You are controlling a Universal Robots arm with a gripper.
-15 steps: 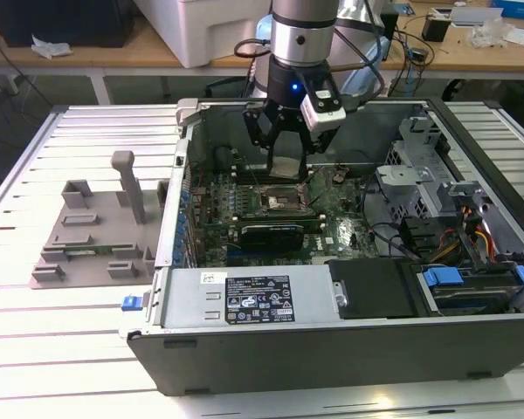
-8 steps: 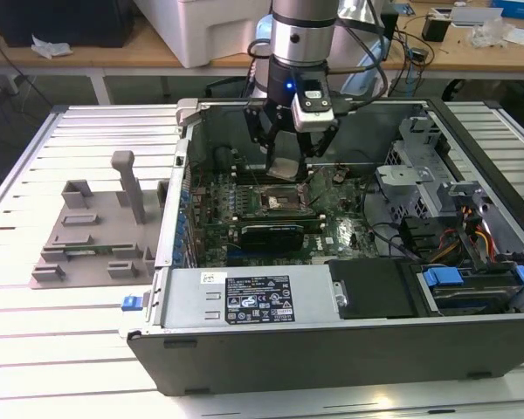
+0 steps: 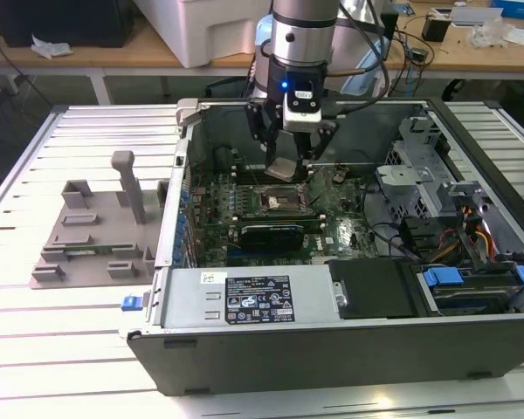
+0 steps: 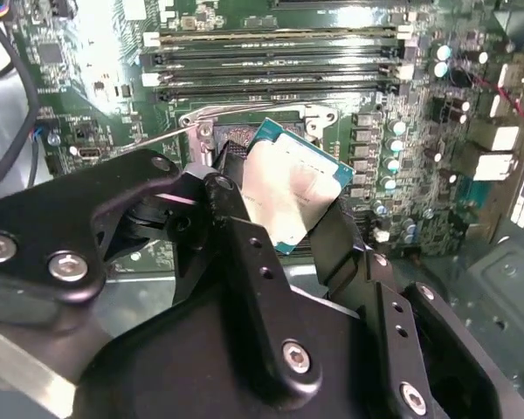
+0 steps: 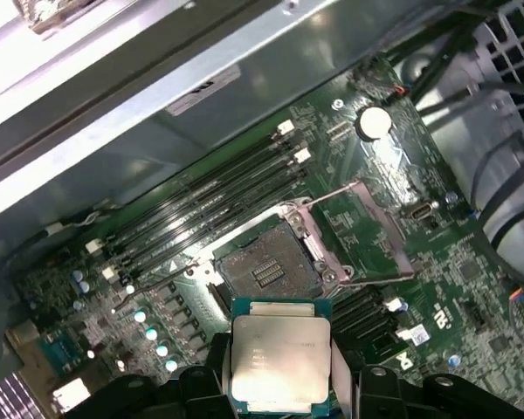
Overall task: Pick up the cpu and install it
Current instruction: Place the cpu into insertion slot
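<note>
You hold the cpu (image 5: 278,367) clamped in the gripper (image 3: 288,164). In the exterior view the socket (image 3: 284,202) sits at its six o'clock. The chip seems tilted, so level it.

Your work surface is a pale metal table (image 3: 35,349), ribbed in long parallel slats. A grey moulded fixture plate (image 3: 87,236) lies on it toward the exterior view's left. Behind the table a wooden-topped bench (image 3: 113,54) on white legs runs across the back. On the bench you have a black box (image 3: 61,19) at the left, crumpled white paper (image 3: 51,45) just beside it, a large white container (image 3: 205,30) near the middle, and a blue box (image 3: 520,7) among small clutter at the right. It is dark under the bench. Light falls evenly, with bright glints on the table's near edge.
</note>
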